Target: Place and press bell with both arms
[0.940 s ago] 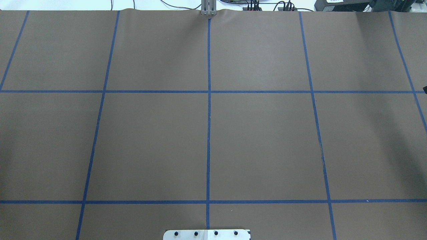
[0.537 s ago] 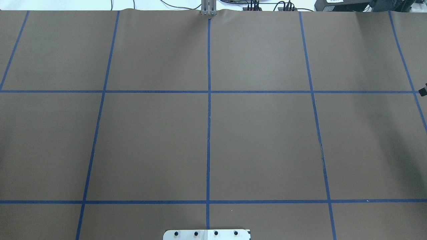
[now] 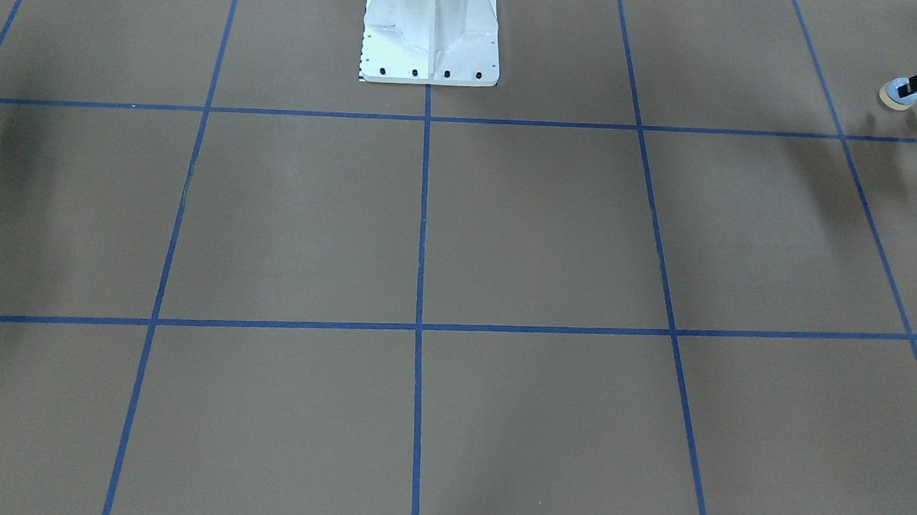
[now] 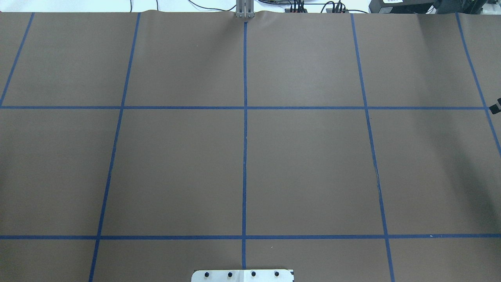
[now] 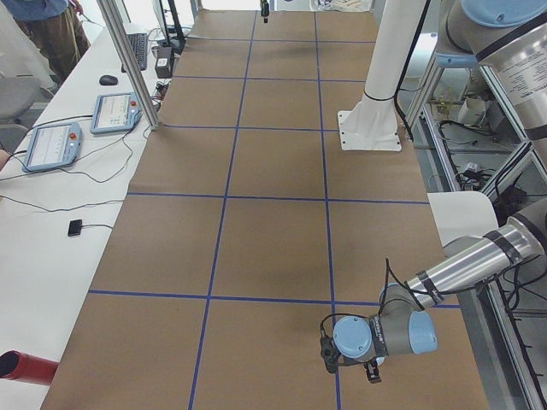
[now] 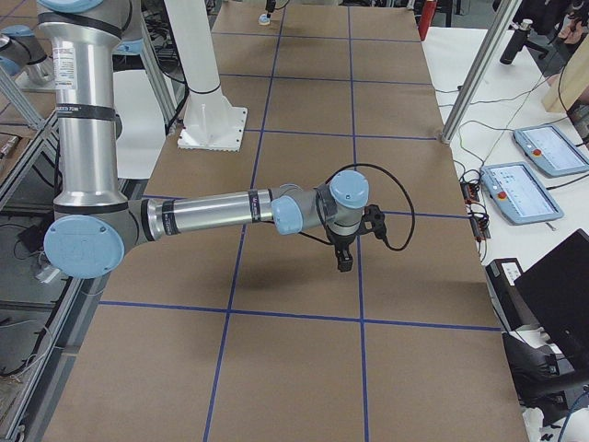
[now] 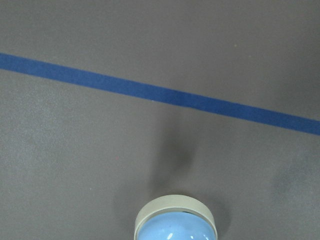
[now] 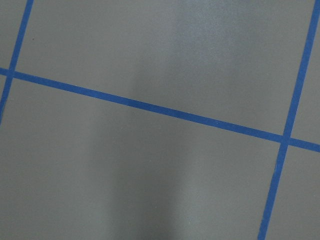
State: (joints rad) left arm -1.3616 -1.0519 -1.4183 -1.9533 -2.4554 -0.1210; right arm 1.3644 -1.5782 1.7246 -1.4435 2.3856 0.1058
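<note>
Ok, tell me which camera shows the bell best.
The left wrist-mounted view: the bell fills its bottom edge, blue dome and cream ring clear. The front-facing view shows it tiny at the right edge; overhead and right wrist-mounted views miss it.

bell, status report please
Left gripper open, seemingly a little above the bell. Right gripper pointing down, apart, open. No obstruction seen.

The bell (image 7: 175, 226) has a glossy light-blue dome on a matt cream base ring; under it, matt brown paper (image 7: 100, 150) crossed by smooth blue tape (image 7: 150, 92).
</note>
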